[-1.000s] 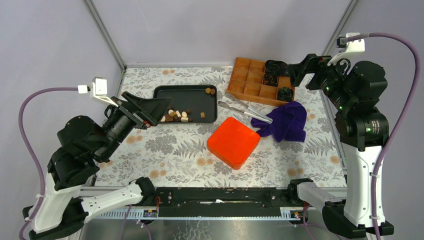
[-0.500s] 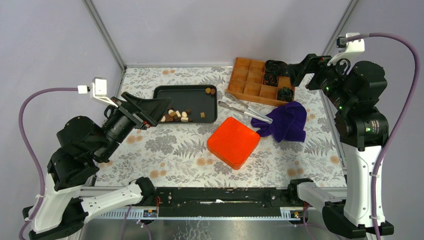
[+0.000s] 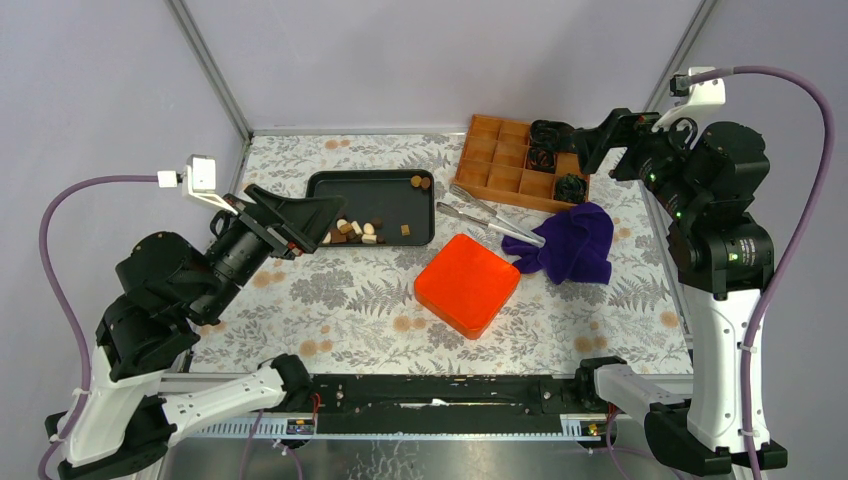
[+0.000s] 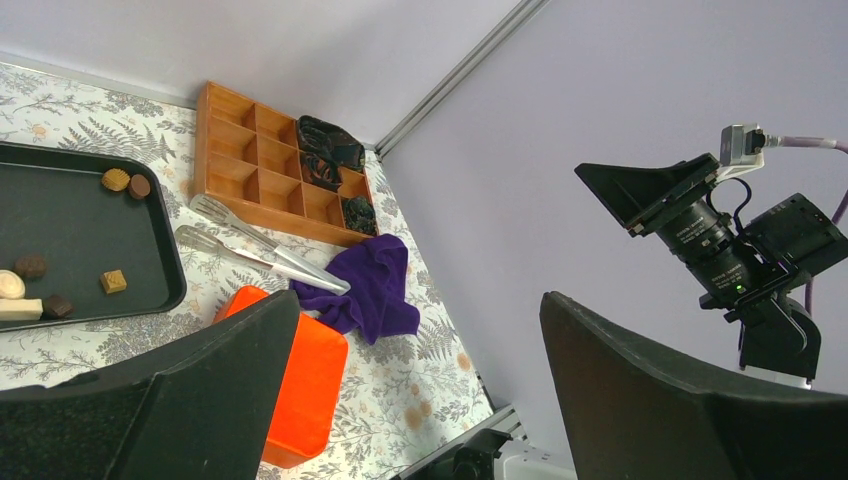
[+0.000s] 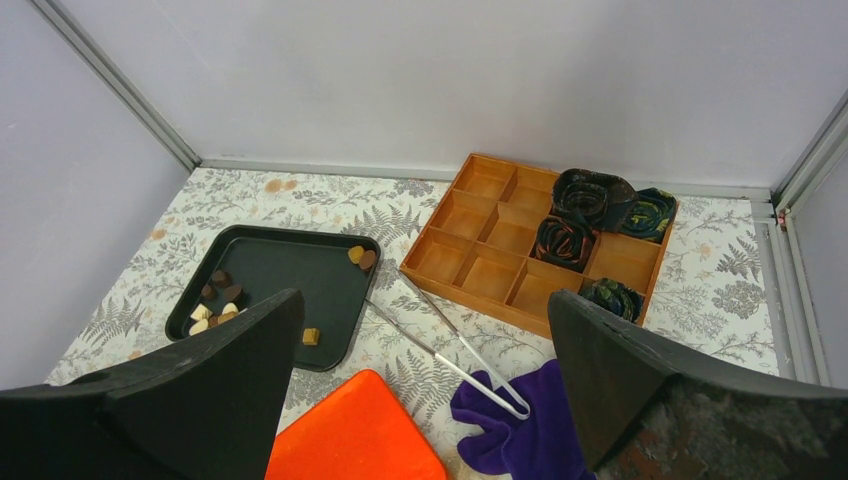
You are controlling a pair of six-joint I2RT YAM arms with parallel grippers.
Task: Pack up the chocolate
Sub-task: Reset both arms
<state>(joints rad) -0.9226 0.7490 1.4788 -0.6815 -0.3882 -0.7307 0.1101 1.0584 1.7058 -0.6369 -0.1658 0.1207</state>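
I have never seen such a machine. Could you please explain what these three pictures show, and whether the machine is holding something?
This is a robot with two arms fixed at the near edge of a table. The wide picture comes from a camera above and behind the arms. The other two come from a camera on each wrist, so the dark shapes at the bottom are that arm's own fingers. The left gripper hovers by a black tray of small chocolates. The right gripper hangs near a wooden compartment box with four dark bundles in it. Metal tongs, a purple cloth and an orange box also lie there. Both grippers are open and hold nothing.
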